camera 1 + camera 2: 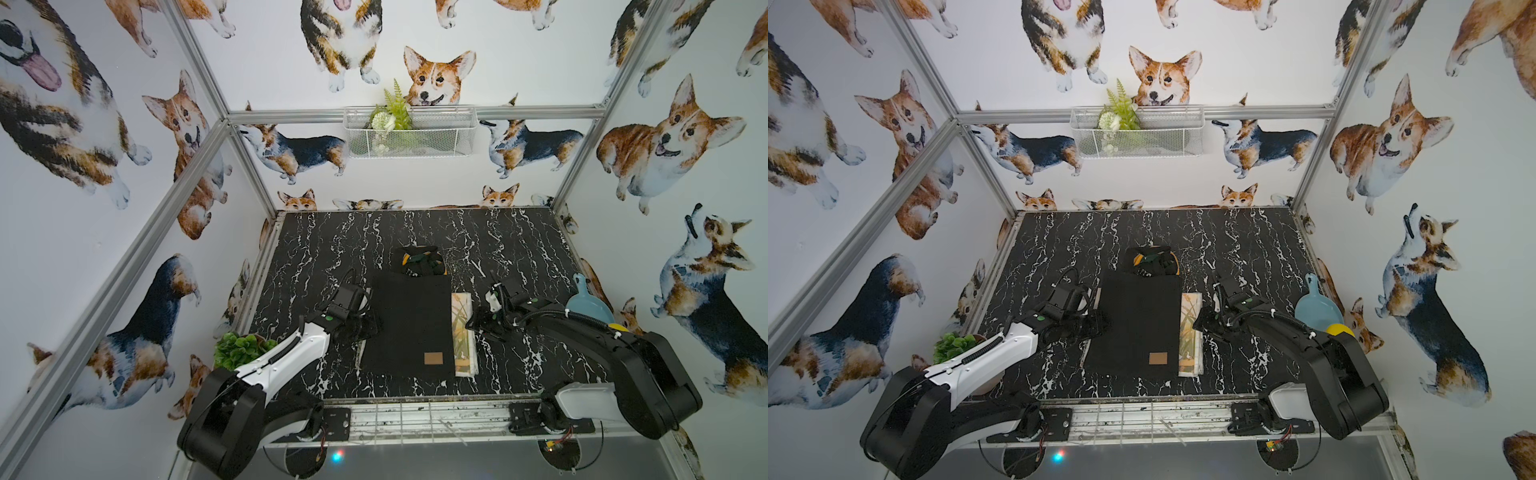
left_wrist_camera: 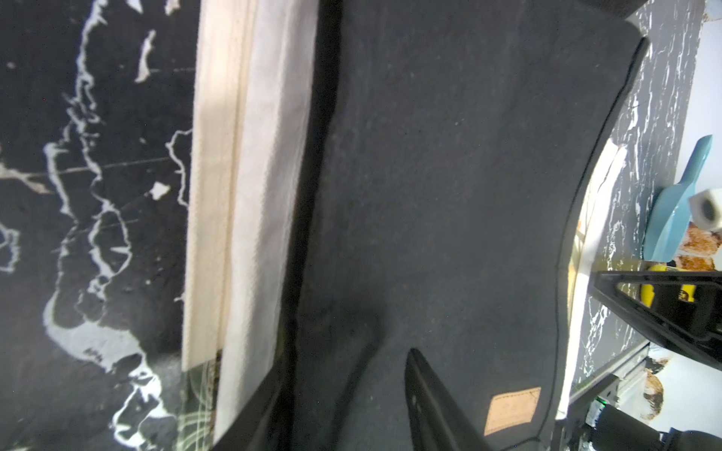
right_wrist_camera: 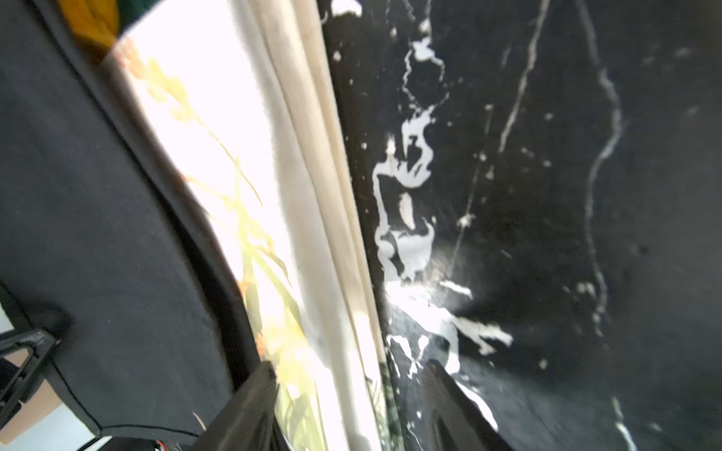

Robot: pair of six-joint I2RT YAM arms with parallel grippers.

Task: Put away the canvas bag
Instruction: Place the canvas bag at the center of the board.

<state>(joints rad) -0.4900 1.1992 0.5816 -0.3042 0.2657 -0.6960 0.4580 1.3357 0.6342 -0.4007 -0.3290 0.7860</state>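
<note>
Arms reach in from the near edge of the table [image 1: 332,241], bent at the elbow and angled toward each other. The left claw [image 1: 357,327] is low over the left edge of the canvas bag [image 1: 407,324]. The right claw [image 1: 478,324] sits at the bag's right side, over a cream printed cloth [image 1: 462,332]. The bag itself lies flat in the middle of the table, black, with a tan patch [image 1: 433,358] near its front corner.

Both top views give the whole layout: a dark and yellow bundle [image 1: 422,261] at the bag's far end, a blue scoop [image 1: 588,305] to the right, a potted plant [image 1: 241,349] by the left arm.

The left wrist view shows that claw [image 2: 344,367] released, jaws apart over the bag's hem, and a cream strip [image 2: 250,195] beside the bag [image 2: 449,195]. The right wrist view shows its claw [image 3: 349,365] released too, jaws either side of the cloth's layered edge [image 3: 320,195].
</note>
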